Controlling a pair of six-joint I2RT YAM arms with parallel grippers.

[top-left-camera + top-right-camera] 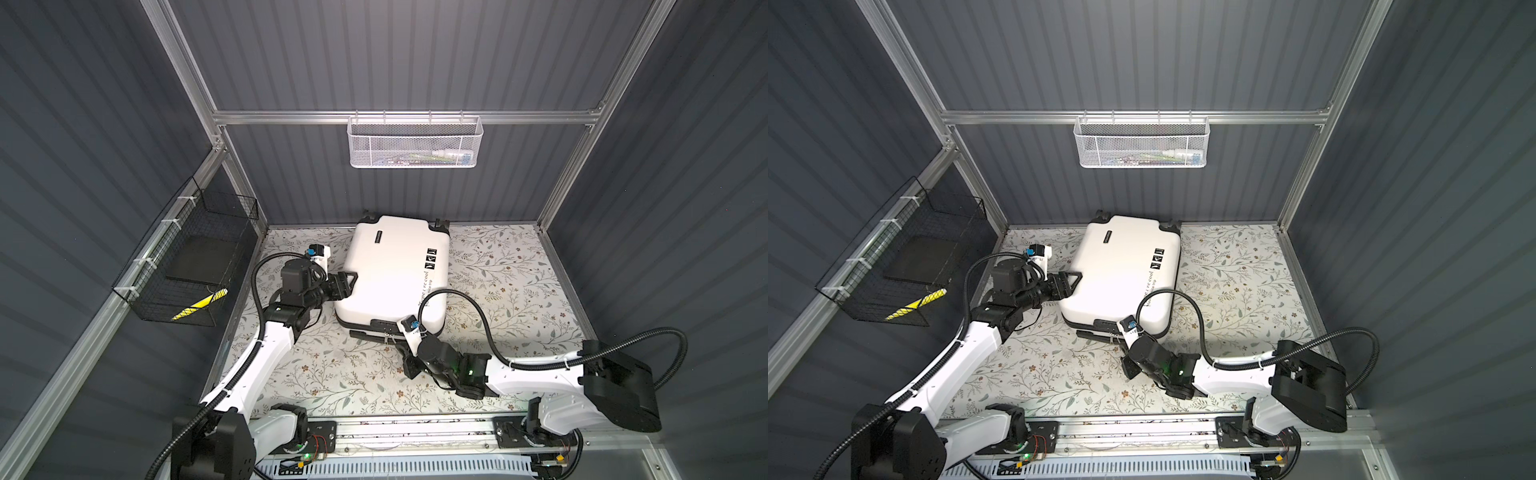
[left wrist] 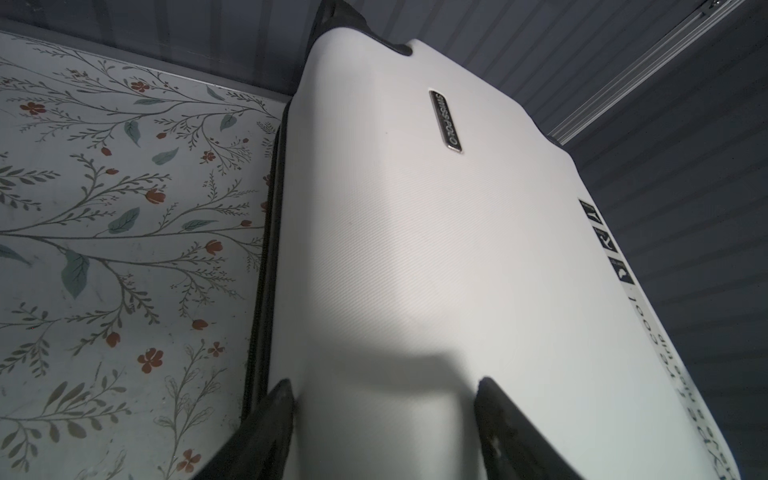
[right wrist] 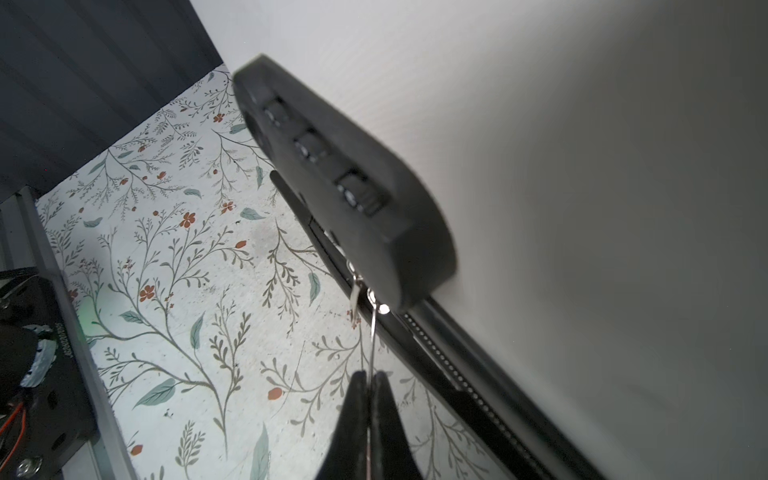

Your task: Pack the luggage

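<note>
1. While it lies closed and flat, the luggage [image 1: 390, 270] sits near the back edge of the floral table [image 1: 511, 274], with its wheels toward the back wall.
2. At its near edge, just beside the black combination lock [image 3: 345, 178], the right gripper [image 3: 370, 380] is pinched tight on the thin metal zipper pull [image 3: 373, 336].
3. At its left edge, the left gripper [image 2: 382, 390] has its fingers spread apart over the white shell.

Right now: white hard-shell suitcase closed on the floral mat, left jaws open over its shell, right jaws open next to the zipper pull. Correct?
One error: the right gripper has its jaws shut on the thin metal zipper pull, per the right wrist view. Rest holds: white hard-shell suitcase closed on floral mat, left gripper jaws open over its shell.
</note>
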